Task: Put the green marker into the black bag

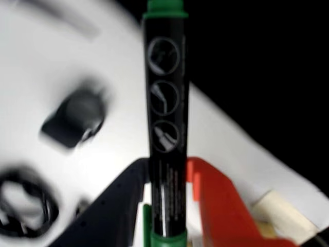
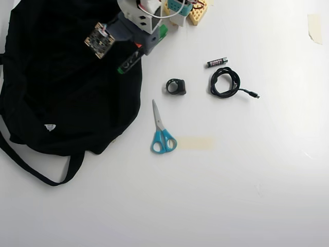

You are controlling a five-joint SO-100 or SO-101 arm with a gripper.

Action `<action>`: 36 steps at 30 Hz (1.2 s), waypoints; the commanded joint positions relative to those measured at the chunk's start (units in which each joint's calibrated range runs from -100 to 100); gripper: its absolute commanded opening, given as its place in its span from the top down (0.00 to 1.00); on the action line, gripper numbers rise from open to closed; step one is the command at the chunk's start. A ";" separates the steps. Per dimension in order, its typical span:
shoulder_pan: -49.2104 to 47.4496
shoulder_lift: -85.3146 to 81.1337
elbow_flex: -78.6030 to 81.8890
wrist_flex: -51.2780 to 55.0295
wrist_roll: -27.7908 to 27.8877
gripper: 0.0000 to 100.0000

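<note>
The green marker [image 1: 165, 103] is clamped between my gripper's [image 1: 167, 180] black finger and orange finger, its dark barrel with white print facing the camera. In the overhead view the marker [image 2: 128, 62] sticks out of the gripper [image 2: 138, 50] over the right edge of the black bag [image 2: 61, 92]. The bag lies spread at the left of the white table, with a small white tag and a long strap. In the wrist view the bag [image 1: 257, 62] fills the upper right.
On the table right of the bag lie a small black ring-shaped object [image 2: 176, 86], blue-handled scissors [image 2: 162, 131], a coiled black cable [image 2: 225, 82] and a small black battery [image 2: 217, 62]. A piece of tape [image 2: 196, 142] lies by the scissors.
</note>
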 commanded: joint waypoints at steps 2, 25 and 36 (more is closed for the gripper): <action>10.64 -1.37 -4.22 -2.76 0.11 0.98; 31.36 24.69 -10.06 -28.86 2.11 0.68; -22.64 -1.78 -13.03 -18.09 -2.30 0.95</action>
